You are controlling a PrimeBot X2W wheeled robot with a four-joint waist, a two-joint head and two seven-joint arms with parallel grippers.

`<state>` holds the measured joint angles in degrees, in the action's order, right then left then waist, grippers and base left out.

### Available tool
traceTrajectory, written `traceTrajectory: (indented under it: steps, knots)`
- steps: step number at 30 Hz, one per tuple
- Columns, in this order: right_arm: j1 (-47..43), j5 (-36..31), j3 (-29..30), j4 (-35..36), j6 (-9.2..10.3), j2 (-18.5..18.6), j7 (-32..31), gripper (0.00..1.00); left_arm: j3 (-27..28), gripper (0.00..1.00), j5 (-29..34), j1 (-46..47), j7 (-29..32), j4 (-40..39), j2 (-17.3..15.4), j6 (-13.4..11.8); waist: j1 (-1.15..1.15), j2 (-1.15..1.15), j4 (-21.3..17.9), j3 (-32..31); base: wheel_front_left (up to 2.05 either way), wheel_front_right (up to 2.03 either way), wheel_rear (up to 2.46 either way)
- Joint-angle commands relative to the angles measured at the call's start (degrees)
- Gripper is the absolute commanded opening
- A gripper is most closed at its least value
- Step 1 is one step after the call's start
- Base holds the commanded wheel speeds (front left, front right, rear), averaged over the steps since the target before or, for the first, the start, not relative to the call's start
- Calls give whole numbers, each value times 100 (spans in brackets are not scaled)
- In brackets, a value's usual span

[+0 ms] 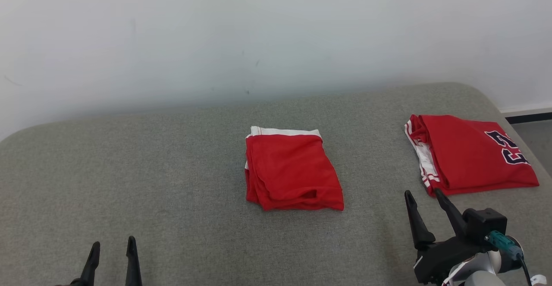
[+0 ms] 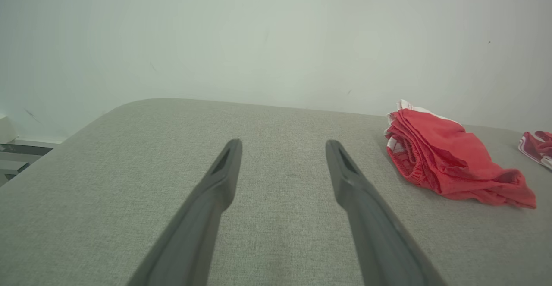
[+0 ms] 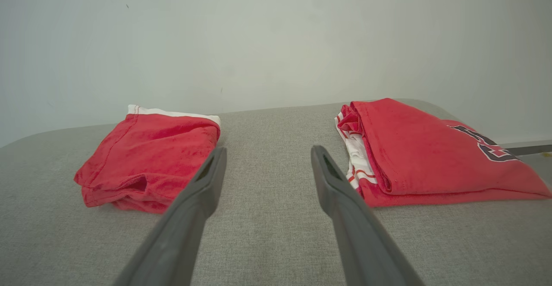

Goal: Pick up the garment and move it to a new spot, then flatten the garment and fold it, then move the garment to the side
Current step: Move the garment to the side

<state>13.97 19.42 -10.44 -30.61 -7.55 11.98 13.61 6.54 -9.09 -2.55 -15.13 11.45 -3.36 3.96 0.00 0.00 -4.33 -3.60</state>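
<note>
now, at the centre of your head view, the folded red garment [image 1: 293, 171] lies on the grey cushion [image 1: 129, 169], its white band toward the wall [image 1: 258, 31]. your left gripper [image 1: 113, 241], lower left, and right gripper [image 1: 422, 192], lower right, both stand spread wide, holding nothing. a folded red jersey [image 1: 470, 154] sits at the right edge, just beyond the right gripper's tips.

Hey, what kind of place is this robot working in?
Probably a plain test room set up for folding clothes, not a lived-in home: a grey padded surface stands against a bare white wall, with a folded red garment and a folded red jersey lying on it.
</note>
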Motion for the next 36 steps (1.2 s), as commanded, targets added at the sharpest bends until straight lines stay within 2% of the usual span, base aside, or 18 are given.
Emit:
traceTrajectory:
  steps: [1,14,22,28,36]
  knots:
    - [-5,-49,4,14,16,-25,-19,100,9,100,39,-24,4,-15,14,-32,0,0,7,6,0,0,0]
    - [44,1,16,-5,16,-46,-87,100,-86,100,72,-60,3,-2,30,-15,0,0,80,31,0,0,0]
    - [286,-21,109,32,16,145,-272,100,-323,100,98,129,4,-1,38,37,0,0,487,157,0,0,0]
    - [870,214,131,-182,16,278,-1244,100,-549,100,88,225,4,-98,44,50,0,0,974,394,0,0,0]
    - [1831,566,530,-1122,16,353,-2788,100,-785,100,-18,430,4,-151,47,93,0,0,1698,829,0,0,0]
